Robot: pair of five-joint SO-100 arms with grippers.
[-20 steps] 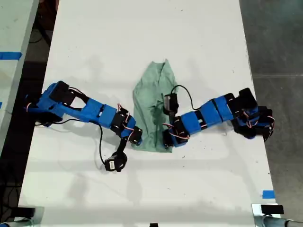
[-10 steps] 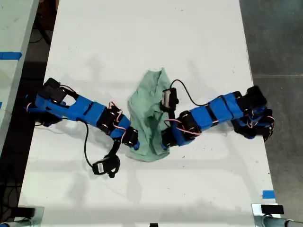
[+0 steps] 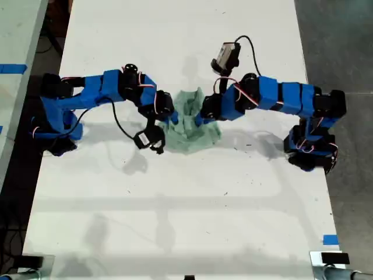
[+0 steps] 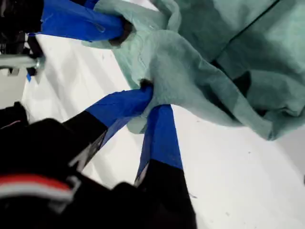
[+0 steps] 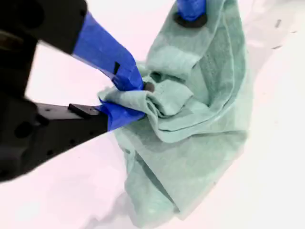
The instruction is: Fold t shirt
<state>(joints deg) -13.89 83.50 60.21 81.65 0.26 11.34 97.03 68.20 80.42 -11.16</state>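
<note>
The pale mint-green t shirt (image 3: pixel 189 133) is held bunched by both grippers, partly lifted off the white table (image 3: pixel 186 221). Two blue arms meet over it, one gripper (image 3: pixel 170 115) reaching from the exterior view's left and the other gripper (image 3: pixel 204 115) from its right. The wrist views do not settle which arm is which. My first gripper (image 4: pixel 147 98) is shut on a pinched fold of the t shirt (image 4: pixel 205 81). My second gripper (image 5: pixel 136 98) is shut on a gathered edge of the t shirt (image 5: pixel 190 157). Each wrist view shows the other arm's blue finger (image 4: pixel 81 24) (image 5: pixel 190 9) at the cloth.
A blue tape mark (image 3: pixel 329 239) sits near the table's corner at the exterior view's lower right. Dark floor (image 3: pixel 344 46) runs along the exterior view's right, and a pale neighbouring table (image 3: pixel 14 99) along its left. Black cables and a wrist camera (image 3: pixel 145 140) hang beside the shirt.
Both arms swung toward the exterior view's top, pulling the shirt's near end with them. The long flat strip of cloth is now bunched and partly lifted off the table, held up by both grippers.
</note>
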